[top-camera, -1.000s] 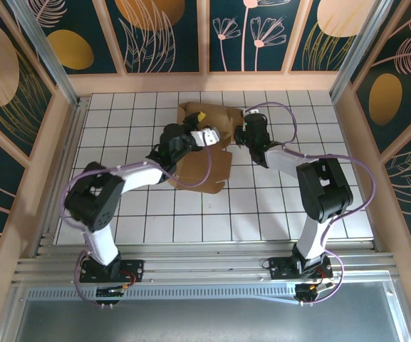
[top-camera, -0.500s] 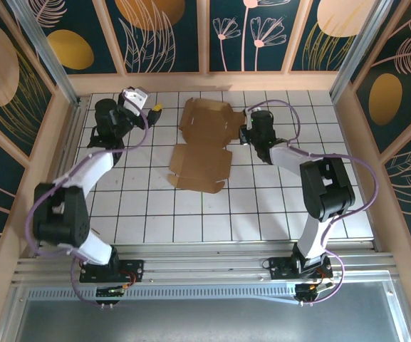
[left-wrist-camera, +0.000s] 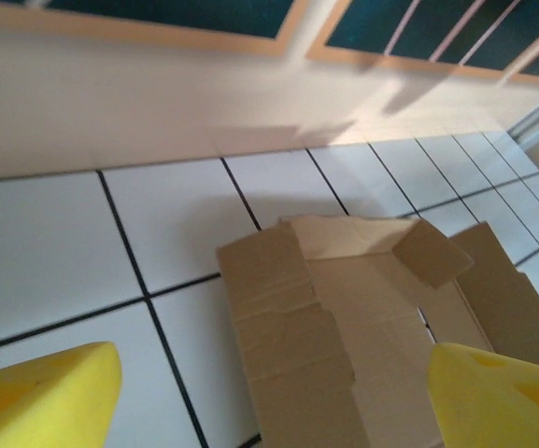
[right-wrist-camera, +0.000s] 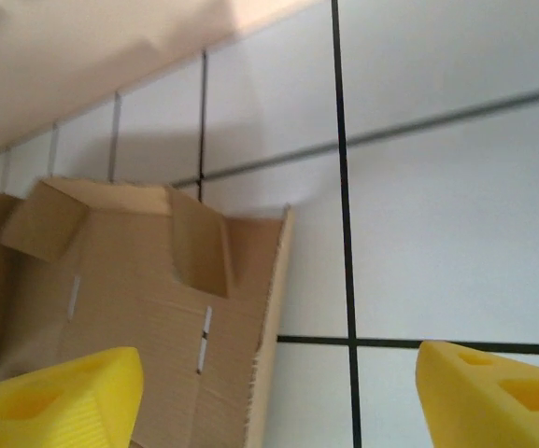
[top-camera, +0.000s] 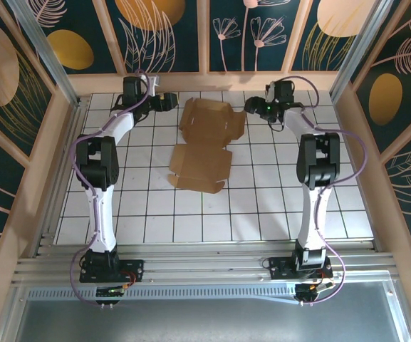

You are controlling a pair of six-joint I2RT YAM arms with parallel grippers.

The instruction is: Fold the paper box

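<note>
The paper box [top-camera: 204, 146] is a brown die-cut sheet with several flaps, lying on the white tiled table towards the back. My left gripper [top-camera: 171, 102] reaches along the back wall and points at the sheet's far left corner. Its yellow fingers [left-wrist-camera: 40, 397] stand wide open, and the cardboard [left-wrist-camera: 344, 345] lies on the tiles beyond them, untouched. My right gripper [top-camera: 250, 108] hovers at the sheet's far right corner, also open. In the right wrist view the sheet's raw edge [right-wrist-camera: 271, 308] and a raised flap [right-wrist-camera: 199, 243] show between the spread fingers [right-wrist-camera: 493, 392].
The wooden back wall [top-camera: 205, 82] runs close behind both grippers. Aluminium posts [top-camera: 351, 57] and side walls close in the table. White tiles [top-camera: 276, 199] stretch from the sheet to the near edge.
My left arm swung off the sheet's middle, out to the left, then to the back wall. The right gripper opened and drew back to the sheet's far right corner. Only the sheet's near half lies flat.
</note>
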